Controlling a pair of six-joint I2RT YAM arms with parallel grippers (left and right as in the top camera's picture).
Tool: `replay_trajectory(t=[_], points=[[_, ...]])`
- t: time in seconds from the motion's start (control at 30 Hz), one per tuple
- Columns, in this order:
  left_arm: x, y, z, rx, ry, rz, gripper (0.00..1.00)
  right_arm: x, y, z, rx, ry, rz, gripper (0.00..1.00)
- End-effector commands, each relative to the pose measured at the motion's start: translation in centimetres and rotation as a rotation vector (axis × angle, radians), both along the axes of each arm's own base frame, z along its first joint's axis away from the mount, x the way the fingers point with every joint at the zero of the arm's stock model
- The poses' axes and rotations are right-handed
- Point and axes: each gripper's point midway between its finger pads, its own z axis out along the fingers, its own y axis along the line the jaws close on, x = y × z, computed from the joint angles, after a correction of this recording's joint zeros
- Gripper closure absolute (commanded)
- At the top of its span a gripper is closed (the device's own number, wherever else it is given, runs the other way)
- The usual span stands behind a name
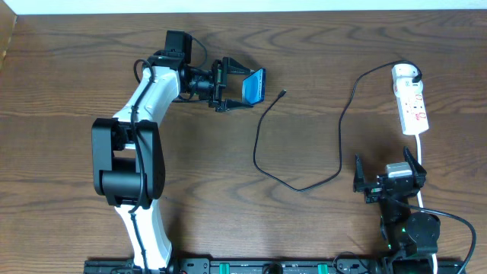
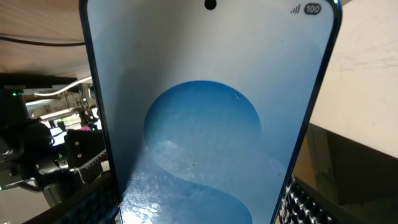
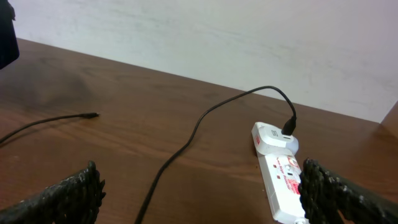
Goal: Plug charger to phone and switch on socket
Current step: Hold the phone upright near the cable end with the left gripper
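Observation:
My left gripper (image 1: 247, 88) is shut on the phone (image 1: 256, 84), holding it tilted above the table at the upper middle. In the left wrist view the phone's cyan-blue screen (image 2: 205, 124) fills the frame, with the fingers (image 2: 308, 202) pressed against its two long edges. The charger, a thin black cable (image 1: 304, 186), loops across the table. Its connector tip (image 1: 282, 93) lies free just right of the phone, and its white plug (image 1: 405, 72) sits in the socket (image 1: 415, 110), a white power strip at the far right. My right gripper (image 1: 385, 161) stands open and empty below the strip, which shows by its right finger (image 3: 336, 193).
The strip's white cord (image 1: 423, 164) runs down past the right arm toward the table's front edge. The cable (image 3: 186, 143) crosses the wood between the right fingers, its tip (image 3: 93, 115) farther away. A pale wall borders the table's far edge.

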Motion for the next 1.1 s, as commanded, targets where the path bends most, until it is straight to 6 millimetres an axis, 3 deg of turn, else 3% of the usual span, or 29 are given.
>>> replay_trajectory(t=[0.0,1.07], points=[[-0.03,-0.05,3.21,-0.054,-0.031,-0.006,0.46,-0.05,0.35,-0.05,0.012,0.002,0.016,0.01],[0.39,0.16,2.24,0.005,-0.079,0.005,0.47,-0.05,0.36,-0.05,0.012,0.002,0.017,0.01]])
